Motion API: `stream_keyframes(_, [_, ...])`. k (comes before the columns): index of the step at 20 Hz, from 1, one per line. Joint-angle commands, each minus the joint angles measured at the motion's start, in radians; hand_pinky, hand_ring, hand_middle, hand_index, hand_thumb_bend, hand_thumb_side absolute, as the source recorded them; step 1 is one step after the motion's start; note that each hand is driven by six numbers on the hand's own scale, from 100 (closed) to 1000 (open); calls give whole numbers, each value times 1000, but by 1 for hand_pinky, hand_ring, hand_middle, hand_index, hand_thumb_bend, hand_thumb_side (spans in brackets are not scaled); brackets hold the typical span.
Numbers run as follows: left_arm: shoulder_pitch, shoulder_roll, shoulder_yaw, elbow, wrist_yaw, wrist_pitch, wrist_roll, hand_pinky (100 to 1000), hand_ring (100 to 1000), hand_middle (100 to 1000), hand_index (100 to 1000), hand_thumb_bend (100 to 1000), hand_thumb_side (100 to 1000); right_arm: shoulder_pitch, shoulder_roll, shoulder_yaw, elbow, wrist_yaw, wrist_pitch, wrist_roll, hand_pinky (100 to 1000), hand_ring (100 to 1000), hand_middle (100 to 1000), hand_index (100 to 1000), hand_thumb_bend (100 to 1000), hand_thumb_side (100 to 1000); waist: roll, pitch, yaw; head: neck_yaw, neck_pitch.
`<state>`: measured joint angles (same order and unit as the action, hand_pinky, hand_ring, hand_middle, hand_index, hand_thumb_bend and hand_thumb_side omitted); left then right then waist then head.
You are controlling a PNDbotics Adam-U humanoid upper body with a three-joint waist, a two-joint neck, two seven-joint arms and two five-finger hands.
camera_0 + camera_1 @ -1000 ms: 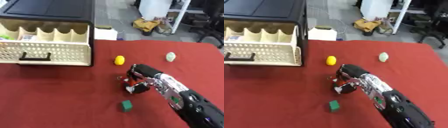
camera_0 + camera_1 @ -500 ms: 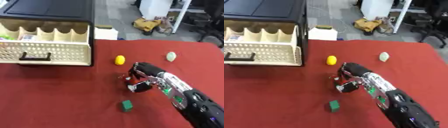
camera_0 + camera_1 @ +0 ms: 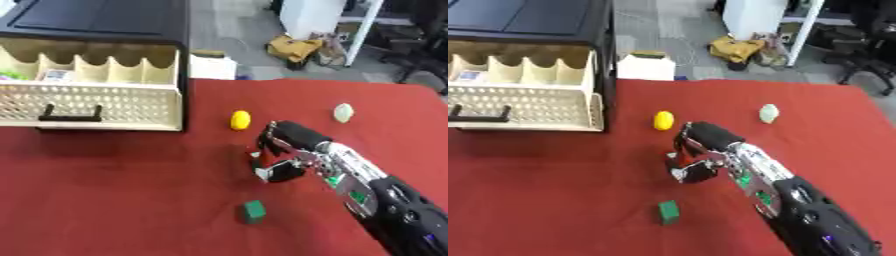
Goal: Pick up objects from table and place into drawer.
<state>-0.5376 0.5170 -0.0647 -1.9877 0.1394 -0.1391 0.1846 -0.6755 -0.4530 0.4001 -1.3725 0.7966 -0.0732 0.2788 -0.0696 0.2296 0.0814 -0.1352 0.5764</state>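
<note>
The robot's black right hand (image 3: 284,150) curls its fingers around a small reddish object (image 3: 674,163), too hidden to identify, just above the red cloth surface (image 3: 122,200). This looks like the pick-up step. Next, carry it up and left to the open cream slotted plastic drawer (image 3: 92,102). A yellow oval (image 3: 240,120) sits just beyond the hand, a green block (image 3: 253,211) nearer.

Bare cloth (image 3: 114,180) between hand (image 3: 284,150) and drawer (image 3: 92,102).
</note>
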Motion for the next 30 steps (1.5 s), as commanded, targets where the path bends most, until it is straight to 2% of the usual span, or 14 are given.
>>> stream_keyframes(1, [-11, 10, 11, -12, 3, -2, 0, 517, 509, 533, 820, 112, 1000, -21, -35, -12, -46, -17, -2, -10, 427, 429, 241, 429, 100, 388, 8, -14, 1, 3, -14])
stream_keyframes(9, [-10, 11, 12, -12, 8, -2, 2, 515, 508, 533, 818, 112, 1000, -43, -84, -30, -185, -54, 12, -70, 420, 401, 218, 410, 100, 453, 7, -14, 7, 19, -28])
stream_keyframes(16, [-12, 10, 12, -12, 11, -2, 2, 514, 508, 534, 819, 113, 1000, -71, -124, -49, -286, -94, 37, -104, 414, 388, 208, 398, 100, 498, 5, -13, 25, 15, -41])
stream_keyframes(24, [-18, 8, 10, -12, 17, -2, -1, 513, 508, 533, 819, 113, 1000, -113, -150, -55, -342, -103, 31, -162, 413, 391, 213, 400, 100, 555, 4, -12, 42, 9, -55])
stream_keyframes(30, [-25, 6, 5, -12, 20, -7, -6, 513, 508, 533, 820, 111, 1000, -176, -170, -57, -325, -109, 36, -236, 406, 391, 213, 396, 100, 595, 1, -8, 73, -7, -68])
